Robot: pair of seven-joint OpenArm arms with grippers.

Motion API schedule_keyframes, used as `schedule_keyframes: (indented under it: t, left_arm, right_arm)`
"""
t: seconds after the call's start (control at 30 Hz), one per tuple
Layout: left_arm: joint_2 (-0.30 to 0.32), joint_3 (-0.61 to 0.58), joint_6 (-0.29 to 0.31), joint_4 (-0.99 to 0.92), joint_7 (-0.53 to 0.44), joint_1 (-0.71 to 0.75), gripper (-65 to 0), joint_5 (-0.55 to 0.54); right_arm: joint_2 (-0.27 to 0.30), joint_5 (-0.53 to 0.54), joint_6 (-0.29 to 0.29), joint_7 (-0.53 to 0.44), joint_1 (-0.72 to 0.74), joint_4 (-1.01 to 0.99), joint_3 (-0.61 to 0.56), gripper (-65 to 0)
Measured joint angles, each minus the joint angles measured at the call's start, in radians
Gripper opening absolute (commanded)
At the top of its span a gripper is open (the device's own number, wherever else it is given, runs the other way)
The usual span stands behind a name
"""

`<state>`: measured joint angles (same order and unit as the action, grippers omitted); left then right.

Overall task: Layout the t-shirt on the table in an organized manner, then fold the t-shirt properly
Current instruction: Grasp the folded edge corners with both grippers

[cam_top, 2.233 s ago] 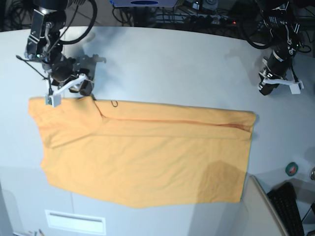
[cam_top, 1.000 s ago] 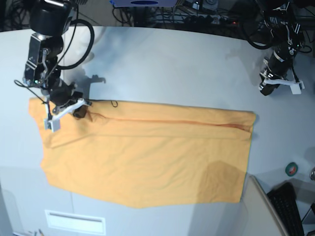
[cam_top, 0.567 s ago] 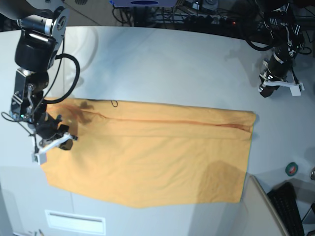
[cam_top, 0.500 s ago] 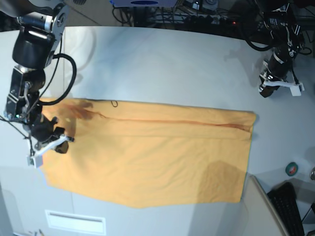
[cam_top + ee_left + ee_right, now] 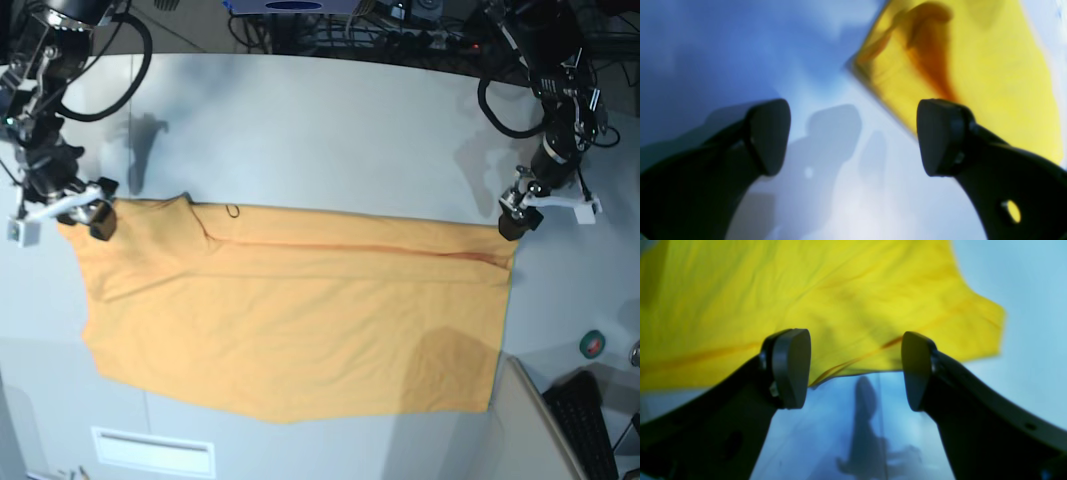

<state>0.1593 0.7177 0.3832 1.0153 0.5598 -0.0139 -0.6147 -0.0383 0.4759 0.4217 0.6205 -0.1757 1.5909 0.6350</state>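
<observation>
Overhead, the light-orange t-shirt (image 5: 290, 310) lies spread flat across the white-grey table (image 5: 320, 130), with the right gripper (image 5: 90, 215) reaching down at the cloth's upper corner on the picture's left and the left gripper (image 5: 515, 222) reaching down at the opposite upper corner. From the left wrist, the left gripper (image 5: 853, 136) hangs with fingers (image 5: 768, 133) spread wide over bare table (image 5: 826, 186), grasping nothing, a blurred cloth corner (image 5: 957, 66) beyond. From the right wrist, the right gripper (image 5: 855, 370) is likewise spread and empty, the t-shirt's hem (image 5: 840, 323) just past its fingertips.
</observation>
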Motion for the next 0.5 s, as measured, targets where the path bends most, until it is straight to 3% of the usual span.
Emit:
schedule_keyframes:
  t: [0.17,0.3,0.5]
  left_arm:
    - [-0.005,0.0,0.0,-0.064,-0.017,-0.095,-16.3,0.137]
    - [-0.003,-0.008,0.011,-0.164,-0.146,-0.131,-16.5,0.145]
    - [0.021,-0.205,0.012,-0.276,-0.333,-0.152,-19.3,0.13]
  right_arm:
    - [0.019,0.106,-0.01,-0.006,-0.009,-0.106,0.1,-33.9]
    - [0.027,0.15,-0.01,0.0,-0.008,-0.19,0.154,-33.8]
    - [0.036,0.149,-0.011,-0.009,-0.008,-0.243,0.202,-33.6]
